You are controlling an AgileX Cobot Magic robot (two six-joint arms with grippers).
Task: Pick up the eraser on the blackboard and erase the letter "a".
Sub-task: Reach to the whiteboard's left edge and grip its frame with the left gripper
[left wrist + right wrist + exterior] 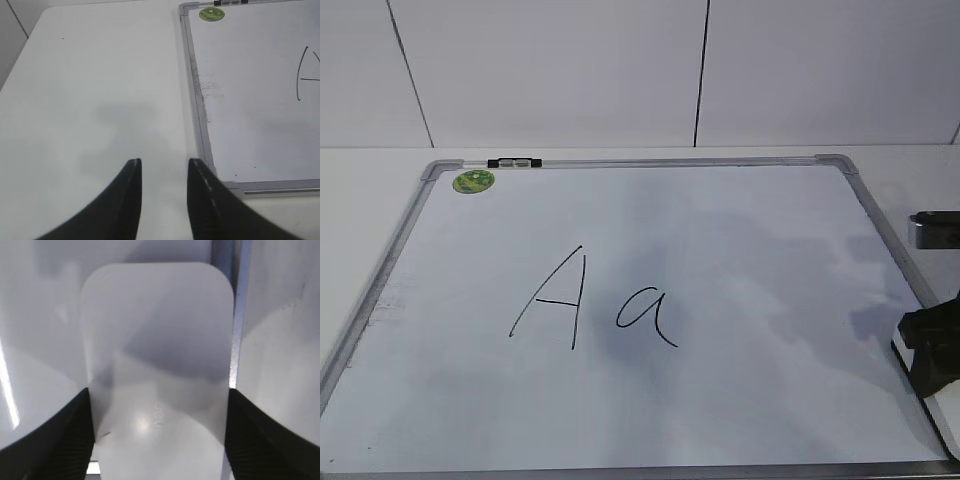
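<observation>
The blackboard (pixel 740 230) is a white dry-erase board with a grey frame, lying flat on the table. The letter "a" (pixel 645 315) is written near its middle, just right of a taller capital "A" (pixel 555 300). My right gripper (pixel 930 350) is at the board's right edge. In the right wrist view it (pixel 159 392) is shut on the eraser (pixel 157 340), a white rounded block held between both black jaws. My left gripper (pixel 165 162) is open and empty over the bare table, beside the board's near left corner (pixel 220 182).
A green round sticker (pixel 473 181) and a black clip (pixel 514 162) sit at the board's far left corner. A dark grey part of my right arm is just past the board's right frame. A white wall stands behind the table.
</observation>
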